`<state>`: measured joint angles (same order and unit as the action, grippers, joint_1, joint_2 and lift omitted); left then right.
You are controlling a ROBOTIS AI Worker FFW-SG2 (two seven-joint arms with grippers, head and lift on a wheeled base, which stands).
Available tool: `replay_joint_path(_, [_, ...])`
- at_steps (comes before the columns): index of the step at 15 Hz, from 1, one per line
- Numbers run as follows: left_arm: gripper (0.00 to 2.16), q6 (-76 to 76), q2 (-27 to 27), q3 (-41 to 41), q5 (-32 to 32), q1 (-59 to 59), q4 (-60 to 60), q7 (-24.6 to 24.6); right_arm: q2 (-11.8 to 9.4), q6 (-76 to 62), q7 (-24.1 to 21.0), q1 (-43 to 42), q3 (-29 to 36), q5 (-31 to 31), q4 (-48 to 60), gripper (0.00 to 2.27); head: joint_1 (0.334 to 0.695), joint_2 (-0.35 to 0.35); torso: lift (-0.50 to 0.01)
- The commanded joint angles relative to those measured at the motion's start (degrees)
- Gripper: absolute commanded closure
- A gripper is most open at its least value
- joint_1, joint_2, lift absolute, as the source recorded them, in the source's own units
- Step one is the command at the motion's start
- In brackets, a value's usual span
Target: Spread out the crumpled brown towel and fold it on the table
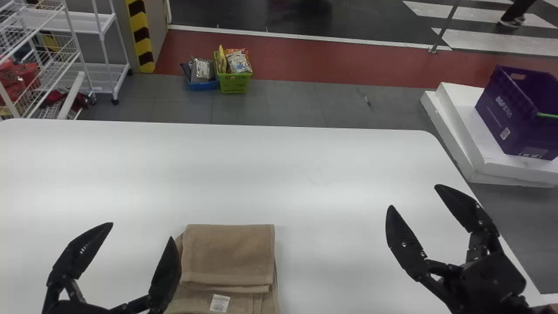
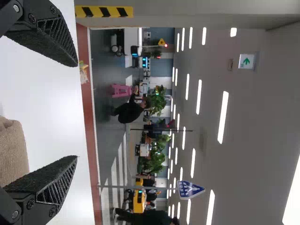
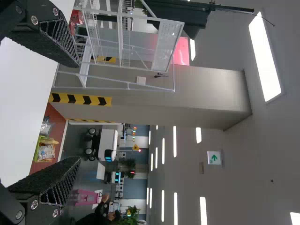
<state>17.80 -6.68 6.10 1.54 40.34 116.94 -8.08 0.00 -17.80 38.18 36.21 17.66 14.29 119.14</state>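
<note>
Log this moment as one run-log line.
Folded brown cloth towel, white rectangular label showing | black left gripper open near towel | black right gripper open above white table

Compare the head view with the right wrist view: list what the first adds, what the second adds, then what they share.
Head view: the folded brown towel with its white label, the left gripper and the purple basket.

Right wrist view: bright ceiling lights, a green arrow sign and a pink stool.

Both: the open right gripper, white table, green basket, white rack and black-and-yellow stripes.
</note>
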Motion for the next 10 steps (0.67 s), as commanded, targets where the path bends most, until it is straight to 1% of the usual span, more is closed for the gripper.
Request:
replay_joint_path(1, [0.12, -0.4, -0.1, 0.1, -0.2, 0.0, 0.1, 0.0, 0.1, 0.0, 0.0, 0.0, 0.4, 0.0, 0.0, 0.12, 0.695, -0.168, -0.127])
replay_joint_path(9, [0.12, -3.3, -0.1, 1.1, -1.4, -0.9, 0.0, 0.0, 0.1, 0.2, 0.1, 0.0, 1.4, 0.5, -0.1, 0.12, 0.695, -0.197, -0.127])
replay_joint_path(10, [0.12, -3.5, -0.1, 1.2, -1.5, -1.1, 0.0, 0.0, 0.1, 0.2, 0.1, 0.0, 1.7, 1.3, -0.3, 0.12, 0.695, -0.199, -0.127])
